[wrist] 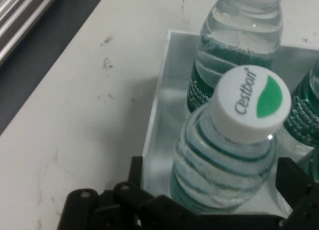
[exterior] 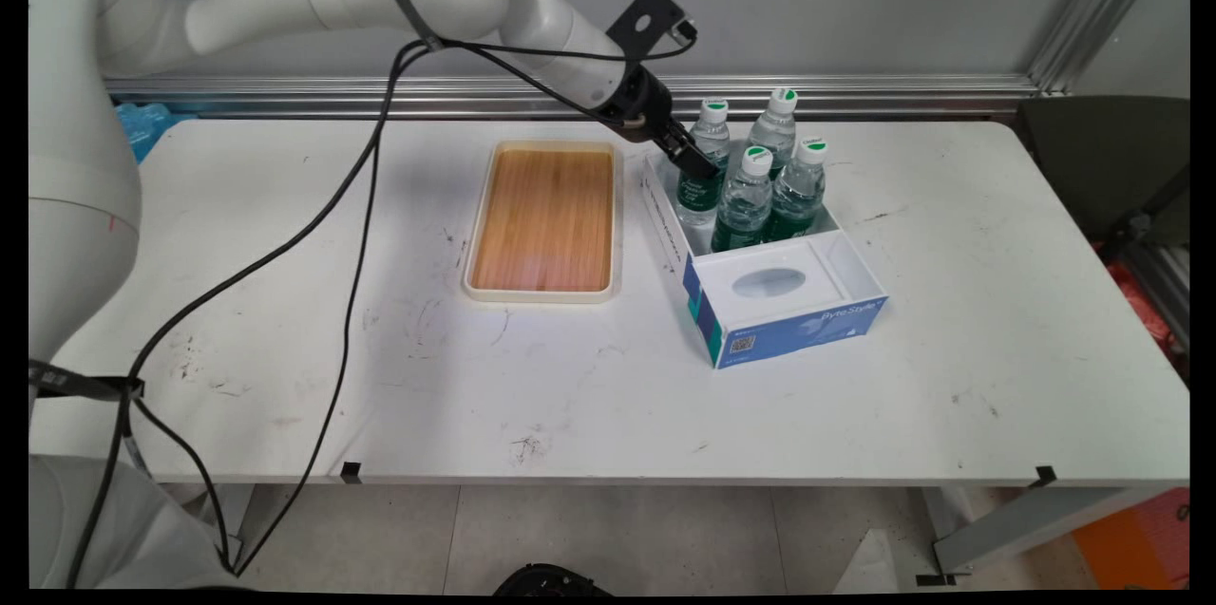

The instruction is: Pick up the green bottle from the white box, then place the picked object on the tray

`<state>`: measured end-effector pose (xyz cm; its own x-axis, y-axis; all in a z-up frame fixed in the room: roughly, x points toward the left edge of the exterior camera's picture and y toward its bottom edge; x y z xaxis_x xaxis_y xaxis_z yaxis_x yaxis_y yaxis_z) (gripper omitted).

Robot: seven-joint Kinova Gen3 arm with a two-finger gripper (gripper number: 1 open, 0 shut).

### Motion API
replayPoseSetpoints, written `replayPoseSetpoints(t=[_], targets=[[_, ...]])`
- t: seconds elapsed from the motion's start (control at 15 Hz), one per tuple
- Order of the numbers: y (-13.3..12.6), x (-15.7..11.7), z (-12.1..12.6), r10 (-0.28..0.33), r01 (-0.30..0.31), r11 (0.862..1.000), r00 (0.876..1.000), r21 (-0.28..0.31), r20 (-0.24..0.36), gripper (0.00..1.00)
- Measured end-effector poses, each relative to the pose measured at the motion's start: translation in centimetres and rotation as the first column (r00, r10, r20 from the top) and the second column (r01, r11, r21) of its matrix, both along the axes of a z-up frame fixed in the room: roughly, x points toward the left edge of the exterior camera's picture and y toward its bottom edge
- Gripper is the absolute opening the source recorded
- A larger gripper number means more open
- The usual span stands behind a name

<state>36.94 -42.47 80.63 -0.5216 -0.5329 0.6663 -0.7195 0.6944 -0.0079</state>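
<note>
Over the box's (exterior: 760,287) far compartment, the end effector (exterior: 696,166) hangs with fingers spread either side of one bottle (wrist: 227,155), not visibly gripping it. Three more bottles (exterior: 793,187) stand upright beside it. The box's near part is a white insert with an oval opening. Left of the box lies a tray (exterior: 543,220). The white counter (exterior: 950,320) is scuffed; an aluminium rail (exterior: 855,92) and grey wall (exterior: 855,7) run behind it.
</note>
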Motion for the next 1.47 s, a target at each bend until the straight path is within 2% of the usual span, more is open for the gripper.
replayPoseSetpoints(t=[0.27, 0.33, 0.73, 1.0, 1.27, 1.47], targets=[[-0.7, -0.7, -0.7, -0.002, 0.002, 1.000, 1.000, -0.005, -0.003, 1.00], [-0.9, -0.8, -0.8, -0.003, 0.003, 1.000, 1.000, -0.007, -0.004, 0.00], [-1.1, -1.1, -1.0, -0.004, 0.004, 1.000, 1.000, -0.018, -0.005, 0.00], [-0.2, -0.4, 0.0, -0.008, 0.008, 1.000, 1.000, -0.030, -0.002, 0.00], [0.7, 0.2, 2.1, -0.020, 0.019, 0.998, 1.000, -0.054, -0.010, 0.00], [1.5, 0.8, 4.7, -0.026, 0.024, 0.996, 0.999, -0.081, -0.022, 0.00]])
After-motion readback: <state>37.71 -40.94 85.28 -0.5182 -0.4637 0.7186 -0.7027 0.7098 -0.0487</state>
